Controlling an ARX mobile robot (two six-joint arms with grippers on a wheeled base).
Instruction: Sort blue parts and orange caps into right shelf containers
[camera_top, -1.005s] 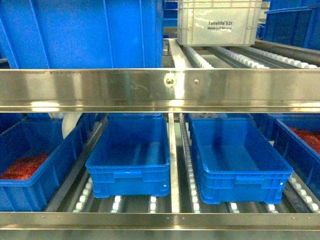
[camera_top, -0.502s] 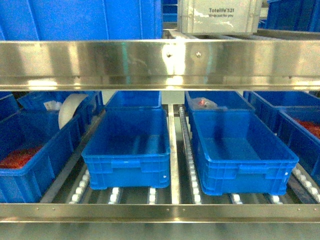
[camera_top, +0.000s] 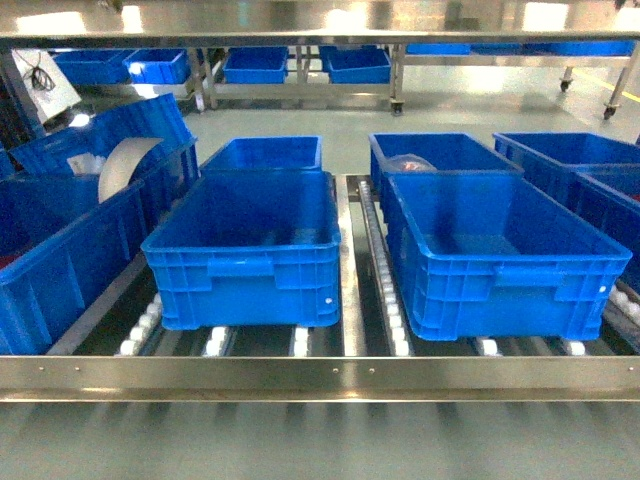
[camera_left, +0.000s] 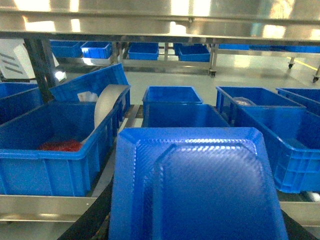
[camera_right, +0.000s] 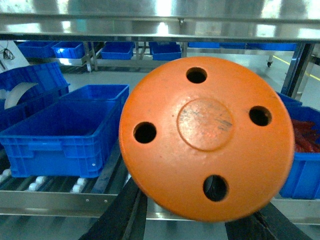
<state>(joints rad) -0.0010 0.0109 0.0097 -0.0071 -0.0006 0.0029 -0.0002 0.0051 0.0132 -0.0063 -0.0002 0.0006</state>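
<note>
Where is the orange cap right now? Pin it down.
The orange cap fills the middle of the right wrist view, held up close in front of the shelf, with a blue bin behind it on the left. The head view does not show it.

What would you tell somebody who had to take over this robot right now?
Left pincer: fingertips hidden; a glossy blue plastic tray-shaped part fills its wrist view, apparently held.
Right pincer: fingertips hidden too; a round orange cap with four holes sits right before its camera, apparently held.
Neither arm shows in the head view.
On the shelf, the left front blue plastic bin and the right front blue plastic bin look empty inside.
Done: both pieces seem picked up.
Left: drop the part and the cap into their bins.
</note>
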